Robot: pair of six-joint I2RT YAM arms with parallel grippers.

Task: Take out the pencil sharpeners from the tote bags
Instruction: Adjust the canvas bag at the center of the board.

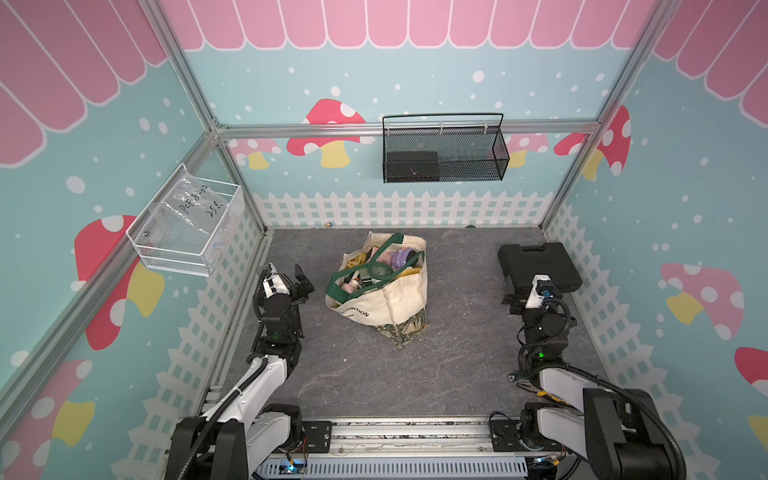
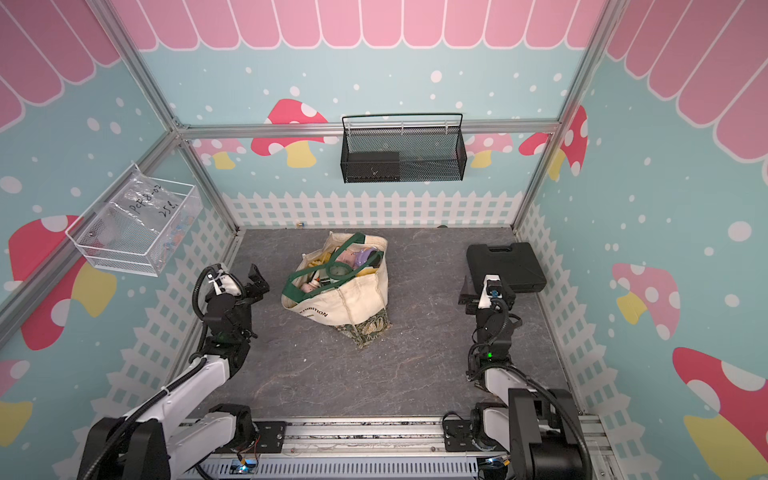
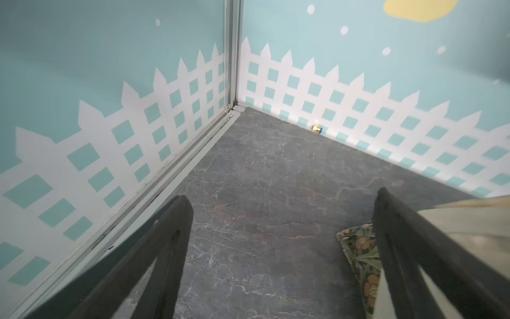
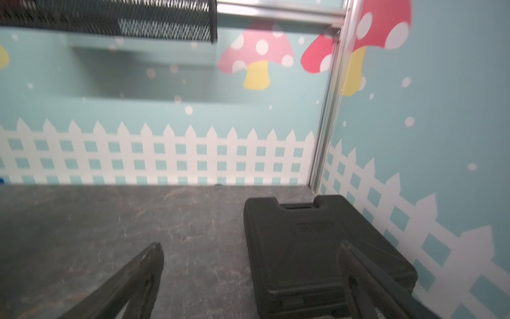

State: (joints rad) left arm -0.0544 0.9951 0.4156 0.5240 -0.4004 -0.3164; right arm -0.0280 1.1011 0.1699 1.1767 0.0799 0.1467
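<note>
The cream tote bag [image 1: 388, 305] [image 2: 349, 301] with green handles stands open mid-table on its leafy patterned base. Inside it lie several pencil sharpeners, among them a purple one [image 1: 401, 258] [image 2: 366, 255] and a pink one [image 1: 384, 258]; others are buried. My left gripper [image 1: 302, 281] [image 3: 283, 194] hovers open just left of the bag, holding nothing, and the bag's base [image 3: 358, 248] shows beside one finger. My right gripper [image 1: 515, 289] [image 4: 251, 245] is open and empty far right of the bag, over the near edge of a black case.
The flat black case [image 1: 536, 262] [image 4: 311, 234] lies at the back right. A black mesh basket [image 1: 444, 153] hangs on the back wall, and a white wire basket [image 1: 187, 232] on the left wall. A small brass piece [image 3: 316, 129] lies by the back wall. A yellow-handled tool [image 1: 547, 395] lies under the right arm.
</note>
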